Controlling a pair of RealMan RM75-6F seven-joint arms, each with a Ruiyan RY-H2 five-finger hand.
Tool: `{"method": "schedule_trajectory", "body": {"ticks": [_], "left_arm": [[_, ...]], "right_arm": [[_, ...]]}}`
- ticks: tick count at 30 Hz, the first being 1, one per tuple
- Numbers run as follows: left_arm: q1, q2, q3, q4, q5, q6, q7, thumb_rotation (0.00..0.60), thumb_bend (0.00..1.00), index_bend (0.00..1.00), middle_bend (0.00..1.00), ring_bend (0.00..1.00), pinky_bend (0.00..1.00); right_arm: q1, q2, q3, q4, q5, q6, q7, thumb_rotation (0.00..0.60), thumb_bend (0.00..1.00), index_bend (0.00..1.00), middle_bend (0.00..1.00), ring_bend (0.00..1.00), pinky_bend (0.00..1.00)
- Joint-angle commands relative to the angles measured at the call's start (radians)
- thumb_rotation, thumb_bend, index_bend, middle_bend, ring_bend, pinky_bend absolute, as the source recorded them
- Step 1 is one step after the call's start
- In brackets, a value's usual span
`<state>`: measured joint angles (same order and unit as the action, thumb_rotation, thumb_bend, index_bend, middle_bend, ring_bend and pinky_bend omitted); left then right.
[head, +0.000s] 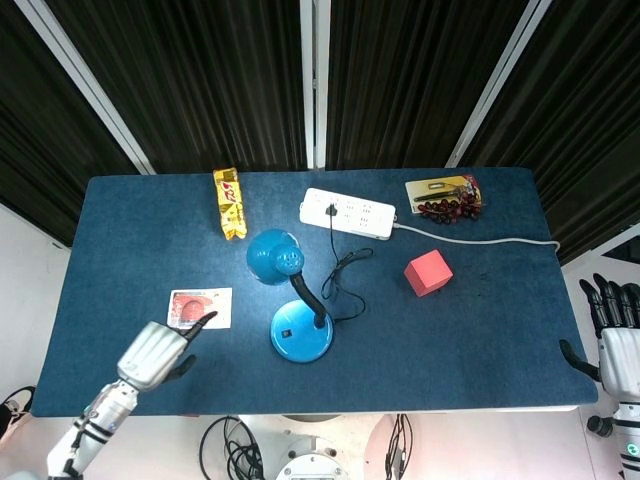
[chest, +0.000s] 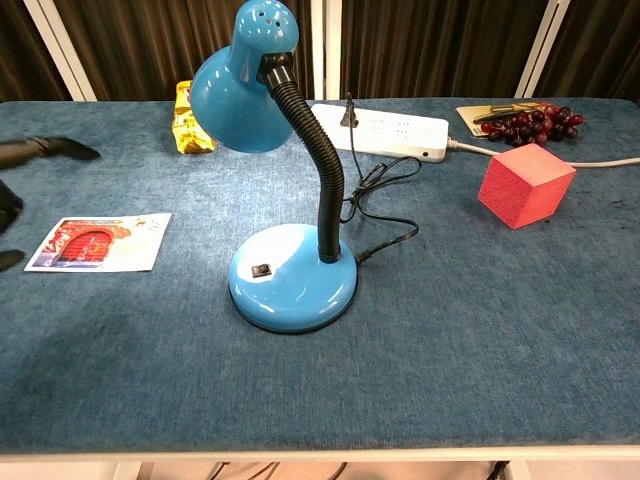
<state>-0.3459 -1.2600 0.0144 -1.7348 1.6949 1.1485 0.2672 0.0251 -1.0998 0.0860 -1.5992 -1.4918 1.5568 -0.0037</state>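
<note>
My left hand (head: 155, 352) hovers over the table's front left part, its fingertips reaching the near right corner of a picture card (head: 196, 306). It holds nothing and its fingers are apart; in the chest view only dark fingers (chest: 45, 148) show at the left edge, above the card (chest: 98, 242). My right hand (head: 620, 345) is off the table's right edge, fingers straight and spread, empty. A blue desk lamp (head: 301, 335) stands mid-table, its shade (head: 275, 256) bent toward the back left.
A yellow snack bar (head: 230, 203) lies at the back left. A white power strip (head: 348, 213) with the lamp's plug sits at the back centre. A red cube (head: 428, 272) stands right of the lamp. Dark grapes (head: 450, 209) lie on a packet at the back right.
</note>
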Motion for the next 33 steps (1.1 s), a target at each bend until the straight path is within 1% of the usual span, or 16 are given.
{"method": "schedule_trajectory", "body": {"ticks": [1,5,8,15,20,27,33], "left_arm": [[-0.064,-0.067,-0.003,0.0,-0.02,-0.092,0.044,0.6,0.38,0.12,0.76,0.75,0.79],[-0.118,-0.129,-0.021,0.01,-0.063,-0.175,0.076,0.6,0.38,0.12,0.76,0.75,0.79],[-0.147,-0.156,-0.028,0.016,-0.095,-0.219,0.1,0.6,0.38,0.12,0.76,0.75,0.79],[-0.194,-0.199,-0.047,0.037,-0.16,-0.269,0.126,0.6,0.38,0.12,0.76,0.75,0.79],[-0.223,-0.227,-0.057,0.081,-0.225,-0.309,0.131,0.6,0.38,0.12,0.76,0.75,0.79],[-0.236,-0.25,-0.041,0.122,-0.243,-0.299,0.144,0.6,0.38,0.12,0.76,0.75,0.79],[-0.24,-0.256,-0.029,0.122,-0.24,-0.274,0.157,0.6,0.38,0.12,0.76,0.75,0.79]], "right_arm": [[-0.007,0.01,-0.001,-0.007,-0.004,0.012,0.004,0.6,0.2,0.0,0.0,0.0,0.0],[-0.017,0.018,0.001,-0.006,-0.011,0.033,0.01,0.6,0.2,0.0,0.0,0.0,0.0],[-0.021,0.018,-0.004,-0.001,-0.011,0.032,0.016,0.6,0.21,0.0,0.0,0.0,0.0],[-0.023,0.013,-0.003,0.016,-0.003,0.027,0.031,0.6,0.21,0.0,0.0,0.0,0.0],[-0.018,0.013,0.001,0.021,-0.001,0.018,0.036,0.6,0.21,0.0,0.0,0.0,0.0],[-0.013,0.009,0.005,0.032,0.014,0.0,0.041,0.6,0.21,0.0,0.0,0.0,0.0],[-0.012,0.005,0.005,0.039,0.018,-0.005,0.044,0.6,0.21,0.0,0.0,0.0,0.0]]}}
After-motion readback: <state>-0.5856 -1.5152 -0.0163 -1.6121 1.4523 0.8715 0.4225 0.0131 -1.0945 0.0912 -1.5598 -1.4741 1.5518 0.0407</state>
